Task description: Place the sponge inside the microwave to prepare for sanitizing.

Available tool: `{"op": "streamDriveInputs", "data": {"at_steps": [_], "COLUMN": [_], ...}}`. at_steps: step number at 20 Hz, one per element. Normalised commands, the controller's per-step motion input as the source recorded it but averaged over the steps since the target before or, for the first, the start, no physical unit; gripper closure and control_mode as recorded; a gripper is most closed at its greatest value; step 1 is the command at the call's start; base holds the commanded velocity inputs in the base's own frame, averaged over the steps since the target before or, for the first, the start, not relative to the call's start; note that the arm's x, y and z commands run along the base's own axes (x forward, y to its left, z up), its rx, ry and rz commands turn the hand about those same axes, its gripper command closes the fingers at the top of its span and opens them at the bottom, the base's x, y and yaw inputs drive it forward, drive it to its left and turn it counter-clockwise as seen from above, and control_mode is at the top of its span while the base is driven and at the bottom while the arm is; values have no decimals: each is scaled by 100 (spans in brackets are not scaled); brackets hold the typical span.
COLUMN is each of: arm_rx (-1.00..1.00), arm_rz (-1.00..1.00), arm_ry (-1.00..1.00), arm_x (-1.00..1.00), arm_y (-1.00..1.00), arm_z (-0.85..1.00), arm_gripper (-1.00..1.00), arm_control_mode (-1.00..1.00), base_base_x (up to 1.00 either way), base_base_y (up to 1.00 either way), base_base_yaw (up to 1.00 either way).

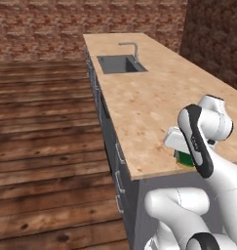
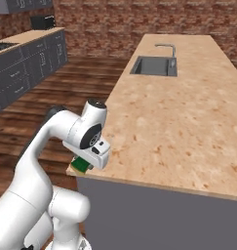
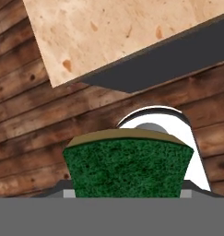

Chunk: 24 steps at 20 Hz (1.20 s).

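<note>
Sponge (image 3: 128, 166) clamped between our fingers (image 3: 127, 193), green face toward the hand camera, yellow layer on its far side. We hold it off the table (image 3: 109, 32) corner, plank floor (image 3: 30, 138) beyond the fingers.

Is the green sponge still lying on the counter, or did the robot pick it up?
Picked up. The sponge sits between the gripper fingers, with the wooden floor behind it, past the counter corner.

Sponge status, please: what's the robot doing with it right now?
Tool shut on sponge. Sponge lifted off the counter, at its near corner. Nothing blocking; microwave seen on the far counter.
</note>
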Motion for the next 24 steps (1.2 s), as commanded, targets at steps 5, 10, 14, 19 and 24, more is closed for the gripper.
{"op": "streamDriveInputs", "data": {"at_steps": [5,10,14,19,24], "arm_rx": [0,0,0,0,0], "arm_rz": [0,0,0,0,0], "arm_ry": [0,0,0,0,0], "arm_x": [0,0,0,0,0], "arm_y": [0,0,0,0,0], "arm_z": [0,0,0,0,0], "arm_gripper": [100,100,100,100,100], "arm_control_mode": [100,100,100,100,100], "base_base_x": [-6,9,9,12,14], "base_base_y": [9,-1,-1,0,0], "base_base_yaw": [-42,-72,-79,-81,-75]}}
